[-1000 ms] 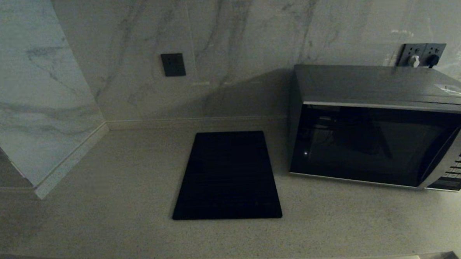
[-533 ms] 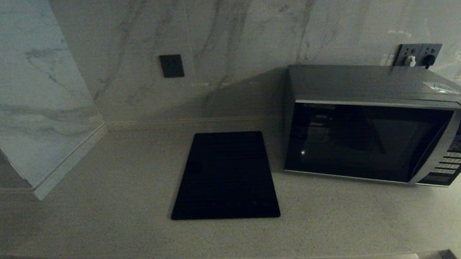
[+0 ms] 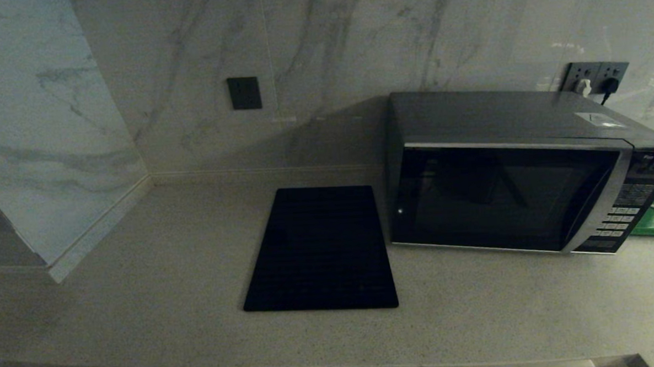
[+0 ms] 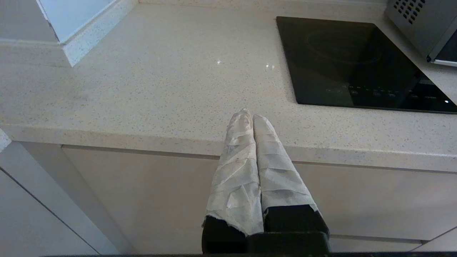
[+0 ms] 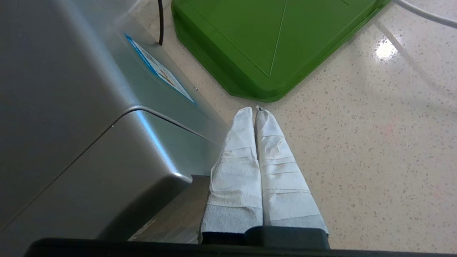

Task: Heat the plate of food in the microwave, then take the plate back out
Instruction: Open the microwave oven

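The microwave stands at the right on the counter with its black glass door closed. The plate of food is out of view in every picture. My right gripper is shut with nothing held; its white-wrapped fingers hover low over the counter just beside the microwave's grey side wall. My left gripper is also shut and holds nothing, hanging at the counter's front edge, left of the microwave's corner. Only part of my right gripper shows in the head view, at the right edge.
A flat black slab lies in the counter left of the microwave, also seen as the slab. A green tray lies right of the microwave, just beyond my right gripper. Marble walls close the back and left. A black cable runs behind the oven.
In the head view the microwave has slid leftward toward the slab's side of the picture, and the green tray has come into sight at the right edge.
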`<state>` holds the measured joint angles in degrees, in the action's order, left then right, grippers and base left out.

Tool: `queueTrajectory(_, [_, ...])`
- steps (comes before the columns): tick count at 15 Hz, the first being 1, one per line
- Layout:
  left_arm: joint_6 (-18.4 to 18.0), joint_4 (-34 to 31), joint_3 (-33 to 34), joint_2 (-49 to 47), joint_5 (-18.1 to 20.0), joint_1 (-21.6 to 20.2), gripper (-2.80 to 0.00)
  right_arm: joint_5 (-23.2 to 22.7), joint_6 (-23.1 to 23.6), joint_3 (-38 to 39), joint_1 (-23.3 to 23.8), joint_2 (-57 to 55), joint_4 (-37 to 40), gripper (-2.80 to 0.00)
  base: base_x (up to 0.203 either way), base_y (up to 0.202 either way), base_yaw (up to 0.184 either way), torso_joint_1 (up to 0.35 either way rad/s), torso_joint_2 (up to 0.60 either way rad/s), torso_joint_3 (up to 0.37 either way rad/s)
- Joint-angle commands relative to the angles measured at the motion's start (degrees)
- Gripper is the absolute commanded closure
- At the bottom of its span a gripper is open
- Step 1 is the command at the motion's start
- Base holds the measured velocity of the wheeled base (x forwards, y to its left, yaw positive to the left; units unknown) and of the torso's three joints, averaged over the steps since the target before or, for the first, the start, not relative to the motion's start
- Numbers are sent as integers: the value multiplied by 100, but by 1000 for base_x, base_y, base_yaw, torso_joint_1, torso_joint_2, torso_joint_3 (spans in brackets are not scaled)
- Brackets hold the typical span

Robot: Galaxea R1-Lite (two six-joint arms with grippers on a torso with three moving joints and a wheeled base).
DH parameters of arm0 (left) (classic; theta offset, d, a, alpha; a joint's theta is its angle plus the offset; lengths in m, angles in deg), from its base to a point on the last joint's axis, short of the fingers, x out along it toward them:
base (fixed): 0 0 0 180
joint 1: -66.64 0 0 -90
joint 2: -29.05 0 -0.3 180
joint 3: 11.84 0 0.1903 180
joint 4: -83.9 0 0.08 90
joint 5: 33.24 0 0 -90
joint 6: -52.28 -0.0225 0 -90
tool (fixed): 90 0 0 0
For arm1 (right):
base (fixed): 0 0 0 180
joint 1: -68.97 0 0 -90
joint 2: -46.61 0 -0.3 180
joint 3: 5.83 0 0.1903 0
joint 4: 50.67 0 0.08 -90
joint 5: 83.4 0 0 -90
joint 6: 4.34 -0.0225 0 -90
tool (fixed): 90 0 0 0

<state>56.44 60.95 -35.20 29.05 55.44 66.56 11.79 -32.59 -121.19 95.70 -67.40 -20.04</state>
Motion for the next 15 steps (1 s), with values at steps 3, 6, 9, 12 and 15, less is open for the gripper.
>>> queueTrajectory(3, [6,2,0,0,0,-1,0,109,-19,-413,-109,-288,-32,0,0,0,0,0,0,0])
queueTrajectory(6, [6,2,0,-4,0,-1,0,188,-259,-1221,-278,-653,64,0,0,0,0,0,0,0])
queueTrajectory(9, [6,2,0,-3,0,-1,0,202,-322,-1553,-510,-920,196,0,0,0,0,0,0,0])
queueTrajectory(12, [6,2,0,-5,0,-1,0,195,-313,-1655,-634,-1087,196,0,0,0,0,0,0,0])
queueTrajectory(15, [6,2,0,-6,0,-1,0,202,-333,-1676,-632,-1019,203,0,0,0,0,0,0,0])
